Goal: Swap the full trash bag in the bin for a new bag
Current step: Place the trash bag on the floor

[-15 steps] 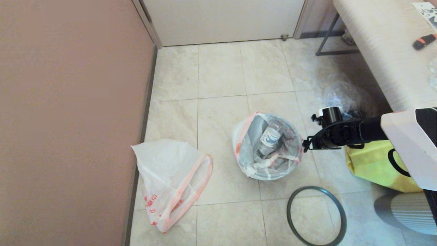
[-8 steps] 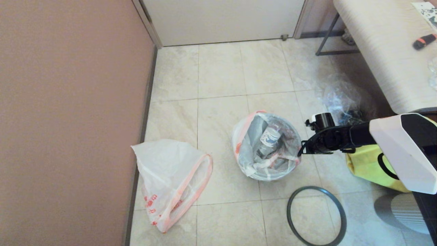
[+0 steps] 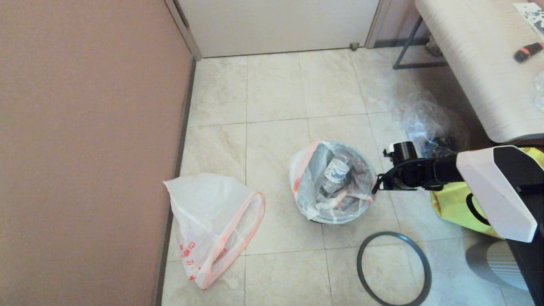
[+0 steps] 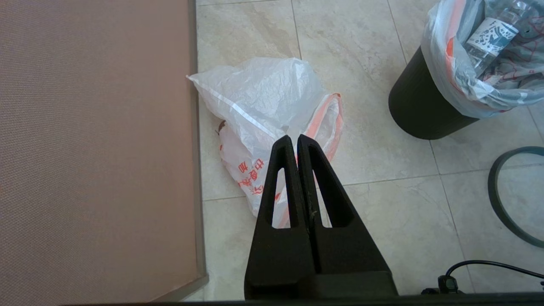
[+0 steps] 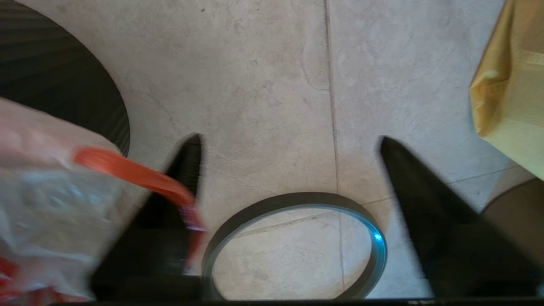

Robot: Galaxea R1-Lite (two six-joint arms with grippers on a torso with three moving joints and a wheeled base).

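- Bin (image 4: pixel 420 114) upright on the tile floor (image 3: pixel 276 93), mouth up, tapering downward; black wall shows only in the wrist views, head view sees just the bag-lined rim.
- Full trash bag (image 3: pixel 331 182) in the bin, edge folded out over rim; clear bottle (image 3: pixel 335 174) inside leans, long axis slanting from the bin's bottom up toward the far rim.
- New bag (image 3: pixel 212 221) limp on floor by the brown wall (image 3: pixel 85 148), well left of the bin; long axis runs away from the robot, handle loops on the side toward the bin.
- Grey hoop (image 3: pixel 393 267) flat on floor, near-right of the bin, apart from it.
- Right gripper (image 3: pixel 376 185) at the bin's right rim; right wrist view shows fingers spread wide, an orange handle strip (image 5: pixel 140 176) lying across one finger (image 5: pixel 187 170), nothing clamped.
- Left gripper (image 4: pixel 295 142) only in its own wrist view, fingers pressed together, empty, above the new bag.
- Yellow bag (image 3: pixel 457 202), clear crinkled bag (image 3: pixel 425 123), bench (image 3: pixel 476 63) on the right; white door (image 3: pixel 276 25) behind.
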